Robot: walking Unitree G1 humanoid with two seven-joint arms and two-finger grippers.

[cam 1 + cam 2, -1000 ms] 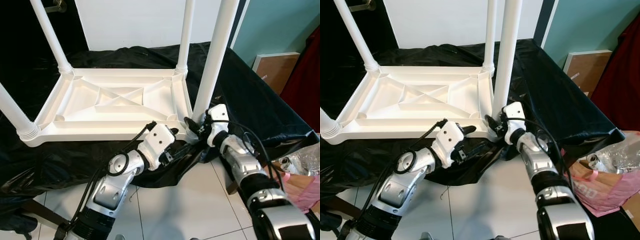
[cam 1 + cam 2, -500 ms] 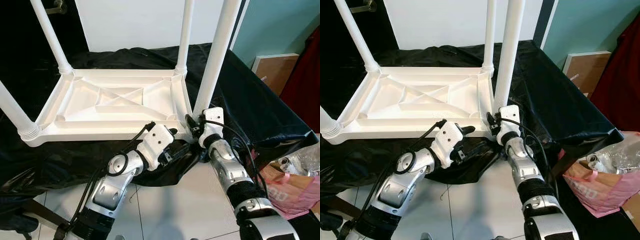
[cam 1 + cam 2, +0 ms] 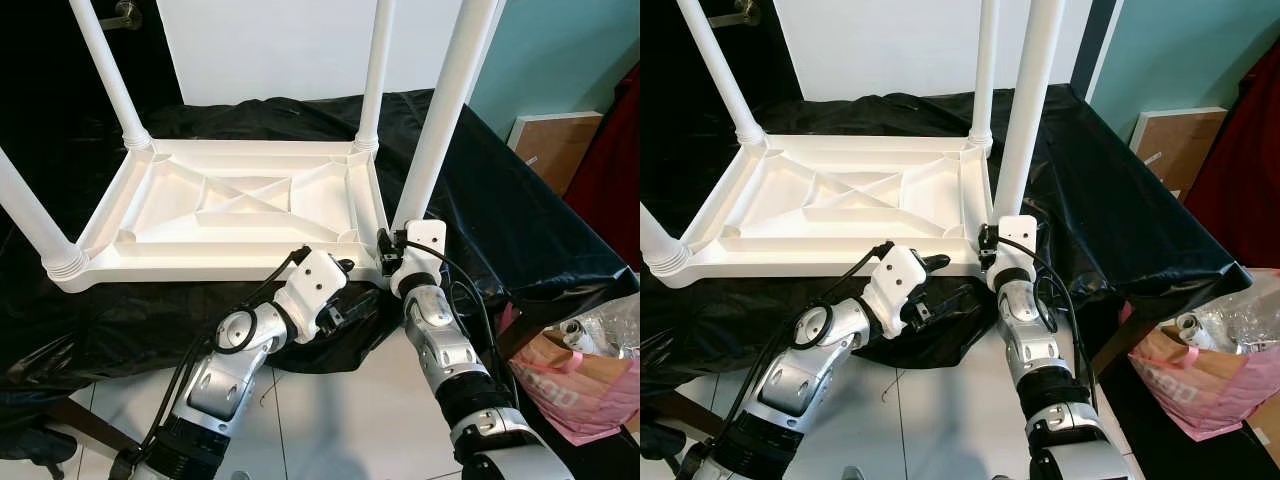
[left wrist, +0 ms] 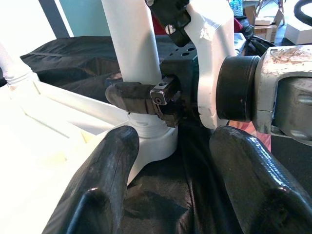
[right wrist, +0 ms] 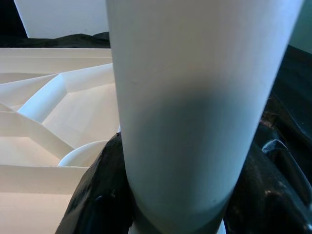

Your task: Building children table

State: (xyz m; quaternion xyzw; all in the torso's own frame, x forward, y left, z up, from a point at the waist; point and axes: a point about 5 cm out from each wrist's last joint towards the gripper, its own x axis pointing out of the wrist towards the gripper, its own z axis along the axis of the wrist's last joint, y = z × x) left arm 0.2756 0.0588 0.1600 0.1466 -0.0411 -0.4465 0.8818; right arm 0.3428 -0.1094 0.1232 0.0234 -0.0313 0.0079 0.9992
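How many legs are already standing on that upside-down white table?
4. One at the far left corner, one at the far right corner, one at the near left corner, and one at the near right corner, which the right gripper clasps near its base.

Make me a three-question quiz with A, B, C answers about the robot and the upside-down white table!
1. Where is the right gripper?
A. On the pink bag
B. At the base of the table's near right leg
C. On the floor tiles

2. How many legs stand up from the white table?
A. Two
B. Three
C. Four

3. What are the left gripper's fingers doing?
A. Open, holding nothing
B. Shut on a leg
C. Shut on the black sheet

Answers:
1 B: its fingers wrap the near right leg at its base.
2 C: one leg rises at each corner.
3 A: the fingers sit apart with nothing between them.
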